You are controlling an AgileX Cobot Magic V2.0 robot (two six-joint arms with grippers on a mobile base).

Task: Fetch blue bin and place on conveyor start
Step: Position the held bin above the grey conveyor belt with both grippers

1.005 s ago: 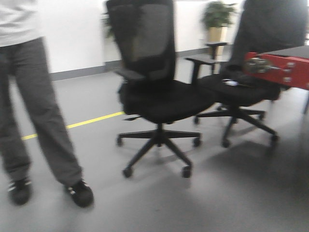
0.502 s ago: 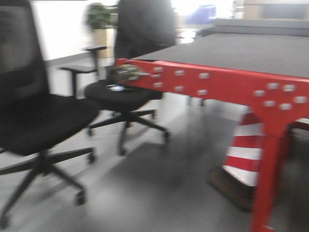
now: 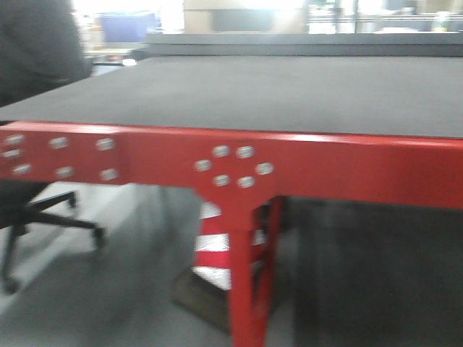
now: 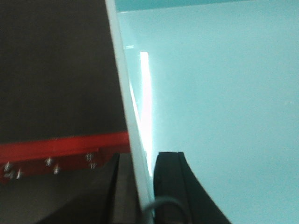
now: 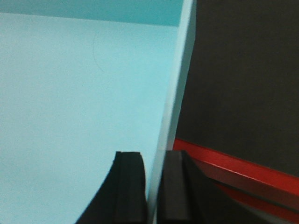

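Observation:
The blue bin (image 4: 219, 93) is a pale aqua tub that fills most of both wrist views; it also shows in the right wrist view (image 5: 79, 93). My left gripper (image 4: 140, 170) is shut on its left wall, one finger inside and one outside the thin rim. My right gripper (image 5: 154, 172) is shut on its right wall the same way. The bin hangs over the conveyor start (image 3: 275, 90), a wide dark grey belt with a red bolted frame (image 3: 325, 170); belt and red frame also show beside the bin in the wrist views (image 4: 56, 70) (image 5: 243, 79). The front view does not show the bin or the grippers.
A red-and-white traffic cone (image 3: 213, 249) stands on the floor under the conveyor beside a red leg (image 3: 249, 289). A black office chair (image 3: 36, 79) is at the left edge. A dark blue bin (image 3: 126, 27) sits far behind the belt.
The front view has swung right: the person and the office chairs slid out to the left, and the conveyor's red frame and belt now fill the view, much closer.

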